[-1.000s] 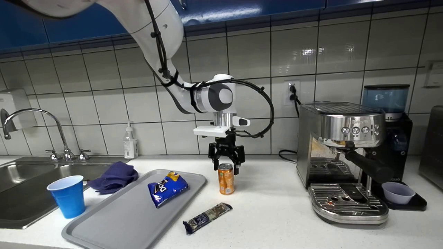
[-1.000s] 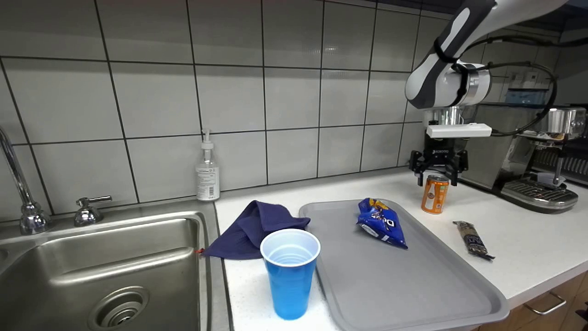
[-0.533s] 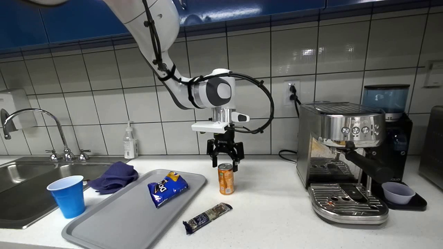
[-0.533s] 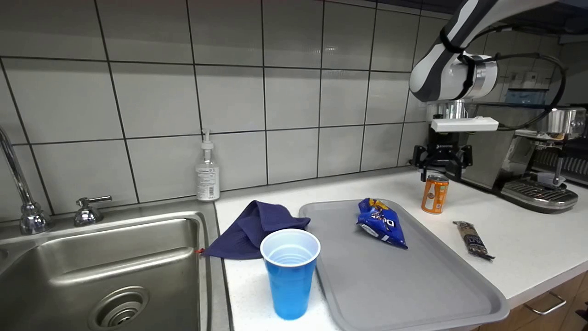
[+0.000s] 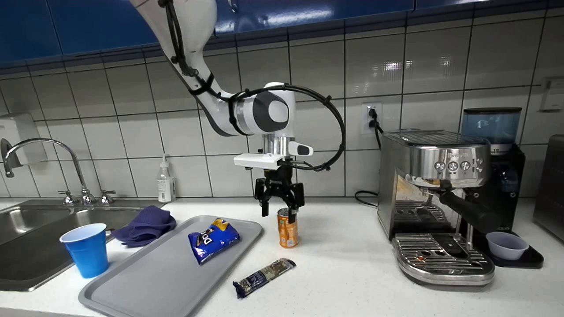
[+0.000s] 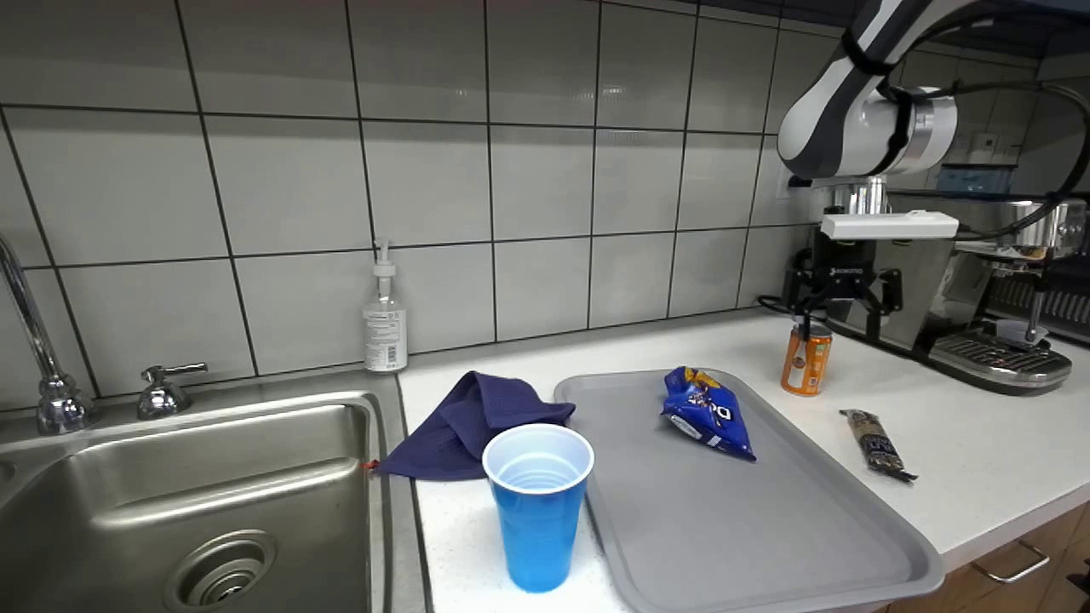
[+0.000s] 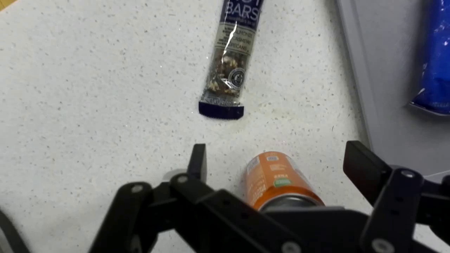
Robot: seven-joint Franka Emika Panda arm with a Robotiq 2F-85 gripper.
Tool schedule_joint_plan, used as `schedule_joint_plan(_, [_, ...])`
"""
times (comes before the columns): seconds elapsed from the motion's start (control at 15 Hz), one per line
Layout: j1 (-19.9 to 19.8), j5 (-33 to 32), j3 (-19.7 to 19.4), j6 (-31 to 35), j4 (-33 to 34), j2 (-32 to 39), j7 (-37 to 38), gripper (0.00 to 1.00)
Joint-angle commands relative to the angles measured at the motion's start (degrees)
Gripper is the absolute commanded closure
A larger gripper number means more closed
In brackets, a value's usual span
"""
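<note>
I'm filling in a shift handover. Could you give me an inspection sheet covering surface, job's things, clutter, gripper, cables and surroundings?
Surface: white speckled counter; a gray tray lies on it.
Job's things: orange can, upright on the counter.
Clutter: blue chip bag on the tray; wrapped nut bar on the counter; blue cup and purple cloth between sink and tray.
Gripper: open, nothing held; in the wrist view the can shows between its fingers.
Cables: black cable looping out from the arm; black cord in the wall outlet.
Surroundings: pump bottle, coffee machine and tiled wall.
</note>
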Motion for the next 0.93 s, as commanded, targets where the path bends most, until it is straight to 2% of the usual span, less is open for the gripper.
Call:
schedule_joint_plan(0.0, [0.52, -0.23, -0.49, 2.62, -7.62, -5.47, 1.3, 0.0])
schedule_joint_plan(0.53, [1.72, -2.15, -1.76, 10.66, -17.57, -8.84, 4.7, 0.0])
schedule_joint_plan(0.87, [3.72, -5.3, -3.36, 16.62, -20.61, -7.3, 10.19, 0.0])
